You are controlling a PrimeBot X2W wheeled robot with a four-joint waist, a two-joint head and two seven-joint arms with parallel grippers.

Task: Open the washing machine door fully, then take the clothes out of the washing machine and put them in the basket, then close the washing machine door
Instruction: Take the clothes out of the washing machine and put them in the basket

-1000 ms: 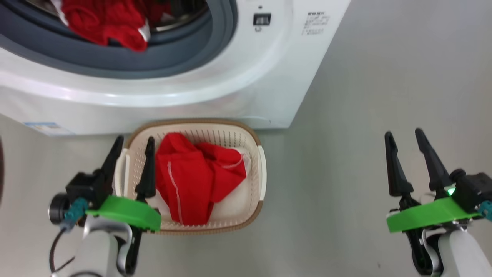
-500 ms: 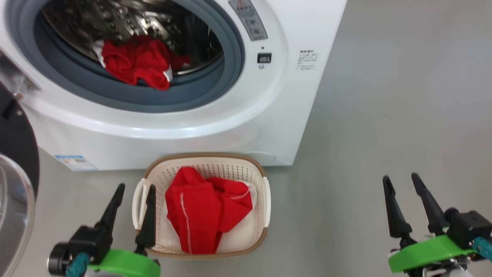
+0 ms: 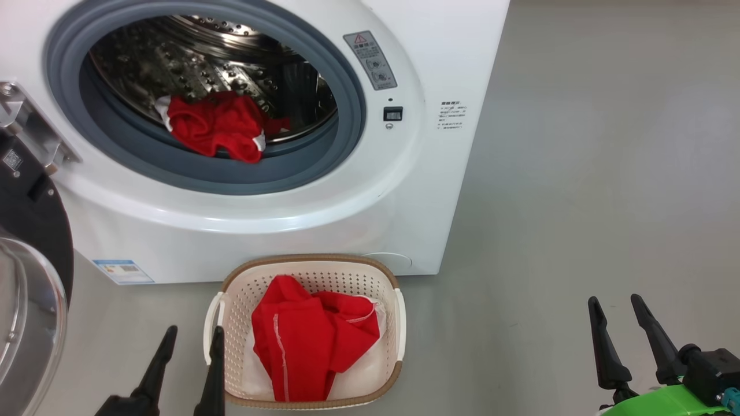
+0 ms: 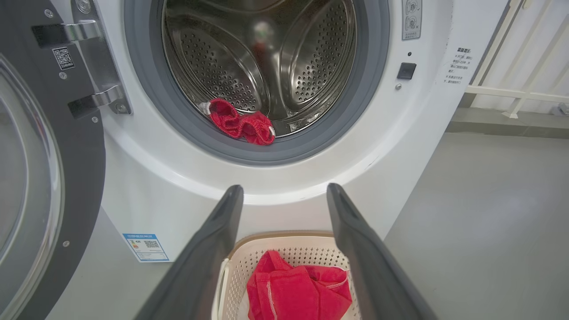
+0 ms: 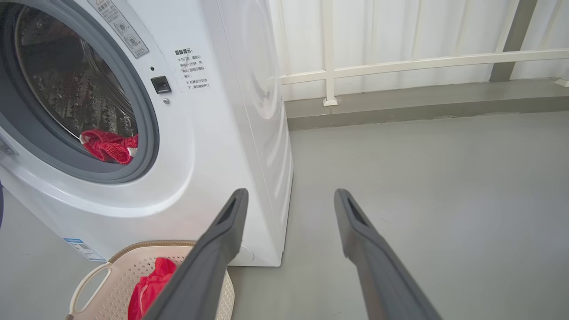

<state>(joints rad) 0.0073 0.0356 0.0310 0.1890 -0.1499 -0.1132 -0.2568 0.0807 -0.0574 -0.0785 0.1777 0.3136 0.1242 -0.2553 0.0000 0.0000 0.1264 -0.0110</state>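
Note:
The white washing machine [image 3: 404, 190] stands with its door [image 3: 29, 277] swung open to the left, black rim and glass bowl showing. A red garment [image 3: 217, 124] lies at the drum's front lip, on the grey rubber ring [image 4: 242, 126]. Another red garment [image 3: 306, 341] with white trim sits in the cream basket [image 3: 387, 381] on the floor before the machine. My left gripper [image 3: 193, 338] is open and empty at the basket's left handle. Far right of the basket, over bare floor, my right gripper [image 3: 615, 306] is open and empty.
Grey floor [image 3: 578, 202] spreads wide to the machine's right. A white railing [image 5: 400, 62] and a low step run behind it. The door's steel hinge [image 4: 95, 66] sticks out at the machine's left.
The head camera has tilted up, so more of the drum and the open door has come into view and both grippers have sunk toward the bottom edge. Basket and garments lie as before.

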